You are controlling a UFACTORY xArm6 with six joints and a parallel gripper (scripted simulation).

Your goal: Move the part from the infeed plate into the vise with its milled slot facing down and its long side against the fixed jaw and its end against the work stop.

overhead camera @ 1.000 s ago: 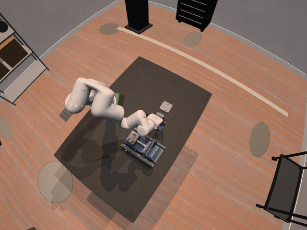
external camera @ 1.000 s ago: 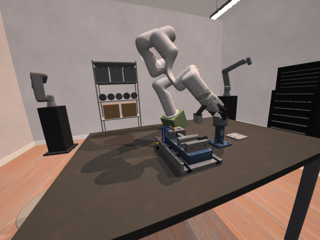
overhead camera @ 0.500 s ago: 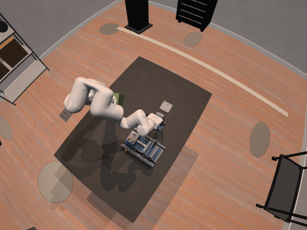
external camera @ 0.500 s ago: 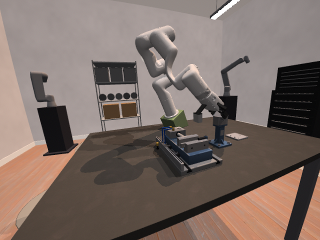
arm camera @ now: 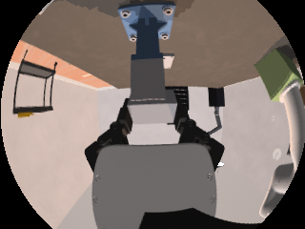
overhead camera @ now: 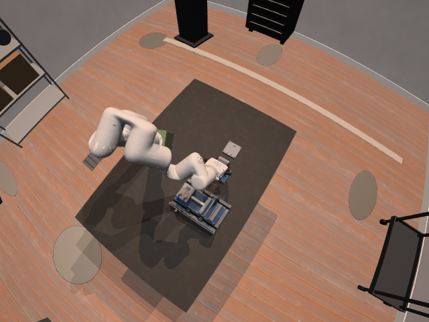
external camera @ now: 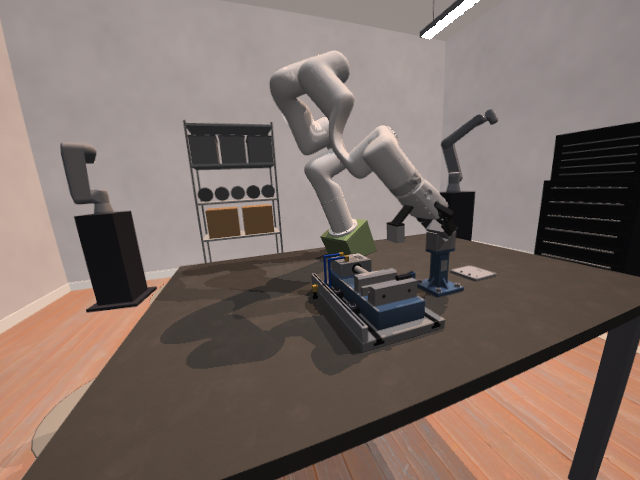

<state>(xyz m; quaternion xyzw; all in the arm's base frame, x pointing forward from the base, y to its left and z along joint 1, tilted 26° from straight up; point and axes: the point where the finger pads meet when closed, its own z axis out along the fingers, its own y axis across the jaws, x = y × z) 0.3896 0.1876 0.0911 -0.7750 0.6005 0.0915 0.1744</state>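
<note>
Fingers of my gripper (arm camera: 154,129) clench the part (arm camera: 152,114) above the V-block (arm camera: 148,33), vise (external camera: 379,302) at seven o'clock.

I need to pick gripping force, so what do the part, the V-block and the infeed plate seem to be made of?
The part, held in the gripper, looks like bare metal: plain matte grey, sharp edges. The V-block looks like blue-painted metal with a bolted foot. The infeed plate looks like pale grey metal sheet, thin and flat, with corner fasteners. None is certain.
</note>
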